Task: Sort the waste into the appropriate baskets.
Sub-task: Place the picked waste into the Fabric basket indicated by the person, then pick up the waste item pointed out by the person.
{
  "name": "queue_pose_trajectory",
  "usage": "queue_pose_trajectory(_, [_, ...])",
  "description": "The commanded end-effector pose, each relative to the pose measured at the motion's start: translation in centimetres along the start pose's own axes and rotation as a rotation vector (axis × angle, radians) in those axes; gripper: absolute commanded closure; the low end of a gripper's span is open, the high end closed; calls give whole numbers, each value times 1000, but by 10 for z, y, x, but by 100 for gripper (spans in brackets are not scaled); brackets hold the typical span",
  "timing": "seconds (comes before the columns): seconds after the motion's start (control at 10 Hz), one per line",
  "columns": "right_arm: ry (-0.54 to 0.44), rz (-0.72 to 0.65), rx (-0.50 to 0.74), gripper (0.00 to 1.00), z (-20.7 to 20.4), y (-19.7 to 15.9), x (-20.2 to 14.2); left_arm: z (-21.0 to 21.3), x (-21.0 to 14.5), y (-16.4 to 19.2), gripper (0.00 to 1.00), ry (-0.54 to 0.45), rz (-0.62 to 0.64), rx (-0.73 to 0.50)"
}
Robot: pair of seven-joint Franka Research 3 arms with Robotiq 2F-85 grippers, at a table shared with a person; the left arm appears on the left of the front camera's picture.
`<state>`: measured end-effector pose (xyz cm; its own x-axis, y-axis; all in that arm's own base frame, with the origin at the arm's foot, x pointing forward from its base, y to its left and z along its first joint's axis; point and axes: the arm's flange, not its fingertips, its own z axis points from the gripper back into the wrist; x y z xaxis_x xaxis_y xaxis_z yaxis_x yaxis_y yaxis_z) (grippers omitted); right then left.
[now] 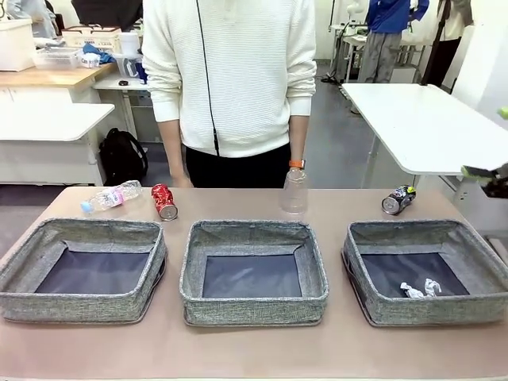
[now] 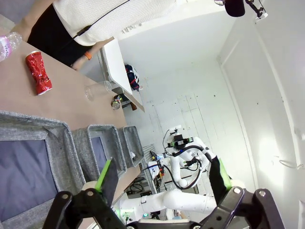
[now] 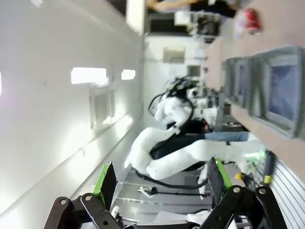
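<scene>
Left gripper (image 2: 162,168) and right gripper (image 3: 160,172) are hanging with jaws released, empty. Past the 3 baskets (image 1: 254,306) along the table's (image 1: 254,353) near edge, the red can (image 1: 164,202), dark can (image 1: 398,200) and bottle (image 1: 111,197) are lying sideways at the far edge, so a glancing finger is risking rolling them off.

1. The left gripper (image 2: 161,166) holds its jaws wide apart.
2. A crushed red can (image 2: 38,72) lies on the brown table (image 2: 64,104), near a clear cup (image 2: 90,90).
3. Three grey baskets (image 2: 71,152) stand side by side.
</scene>
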<state>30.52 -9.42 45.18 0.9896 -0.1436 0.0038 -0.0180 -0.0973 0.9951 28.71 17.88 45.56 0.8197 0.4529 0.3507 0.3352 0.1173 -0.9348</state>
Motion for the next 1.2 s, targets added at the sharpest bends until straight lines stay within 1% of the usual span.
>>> queue_pose_trajectory(0.0, [22, 22, 36, 0, -17, 22, 0, -2, 0, -2, 0, -10, -21, -19])
queue_pose_trajectory(1.1, [22, 22, 36, 0, -17, 22, 0, -2, 0, -2, 0, -10, -21, -19])
